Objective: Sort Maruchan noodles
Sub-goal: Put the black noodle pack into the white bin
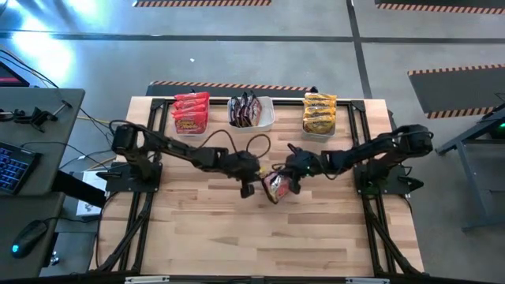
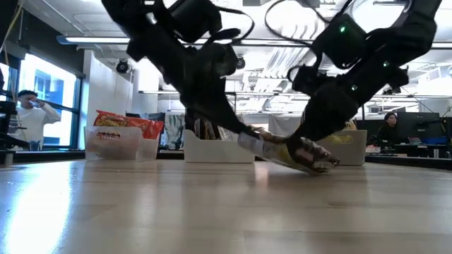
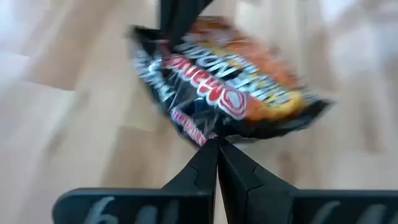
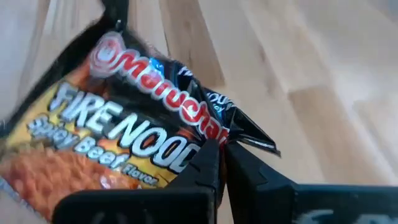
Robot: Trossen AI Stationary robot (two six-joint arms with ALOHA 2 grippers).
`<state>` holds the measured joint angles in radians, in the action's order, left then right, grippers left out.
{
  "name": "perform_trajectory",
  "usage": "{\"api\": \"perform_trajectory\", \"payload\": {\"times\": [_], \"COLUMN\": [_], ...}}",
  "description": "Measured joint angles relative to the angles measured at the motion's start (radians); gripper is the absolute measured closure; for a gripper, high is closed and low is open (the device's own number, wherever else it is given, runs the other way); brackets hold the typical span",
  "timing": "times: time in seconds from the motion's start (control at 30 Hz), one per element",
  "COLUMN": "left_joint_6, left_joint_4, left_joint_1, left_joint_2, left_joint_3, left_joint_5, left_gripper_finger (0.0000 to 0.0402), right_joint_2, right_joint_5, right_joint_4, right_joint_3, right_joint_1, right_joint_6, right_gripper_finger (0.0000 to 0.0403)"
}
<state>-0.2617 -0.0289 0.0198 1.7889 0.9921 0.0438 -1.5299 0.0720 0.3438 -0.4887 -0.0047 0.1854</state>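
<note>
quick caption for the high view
Both hands, left and right, pinch one dark noodle packet mid-table, three filled tubs behind.

Glossy, crinkled plastic noodle packet (image 4: 118,130) — pale, smooth-finished wood-plank table (image 1: 237,237) — clear plastic tubs (image 1: 264,118).

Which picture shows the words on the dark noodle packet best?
The right wrist view: the noodle packet fills it and its words read clearly. The left wrist view shows it blurred, the low view edge-on, the high view tiny between both grippers.
</note>
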Motion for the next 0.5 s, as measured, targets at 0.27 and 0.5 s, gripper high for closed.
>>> {"api": "perform_trajectory", "payload": {"times": [0.27, 0.5], "left_joint_6": [-0.208, -0.283], "left_joint_4": [-0.256, -0.281], "left_joint_1": [-0.087, -0.114], "left_joint_2": [0.003, 0.009], "left_joint_3": [-0.133, -0.152], "left_joint_5": [0.217, 0.285], "left_gripper_finger": [0.0366, 0.0303], "right_joint_2": [0.0, 0.0], "right_joint_5": [0.263, 0.342], "right_joint_4": [0.05, 0.11], "right_joint_3": [0.0, 0.0], "right_joint_1": [0.117, 0.157], "right_joint_6": [-0.071, -0.093], "right_gripper_finger": [0.0403, 0.0403]}}
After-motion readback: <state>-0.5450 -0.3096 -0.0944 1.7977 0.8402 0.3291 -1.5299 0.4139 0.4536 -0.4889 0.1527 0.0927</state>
